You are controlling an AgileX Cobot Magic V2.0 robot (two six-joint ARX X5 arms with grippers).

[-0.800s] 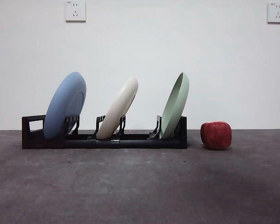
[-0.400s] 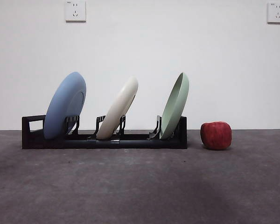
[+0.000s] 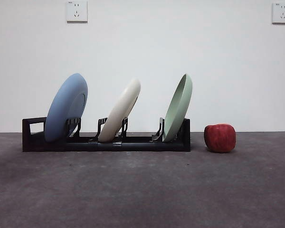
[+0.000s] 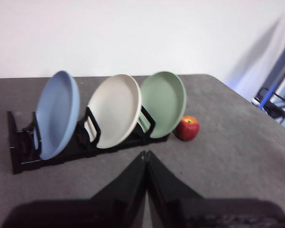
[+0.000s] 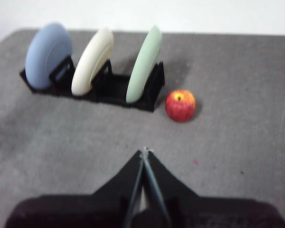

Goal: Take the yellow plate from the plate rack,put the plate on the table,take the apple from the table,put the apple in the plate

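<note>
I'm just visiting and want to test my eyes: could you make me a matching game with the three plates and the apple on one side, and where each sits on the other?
Things:
1. blue plate
2. yellow plate
3. green plate
4. apple

Places:
A. middle slot of the rack
B. on the table, beside the rack
C. rack end nearest the apple
D. rack end with the handle loop

Pairs: 1-D, 2-A, 3-C, 4-B

yellow plate [image 3: 120, 110] hemmed by blue plate [image 3: 66, 107] & green plate [image 3: 178, 107].
</note>
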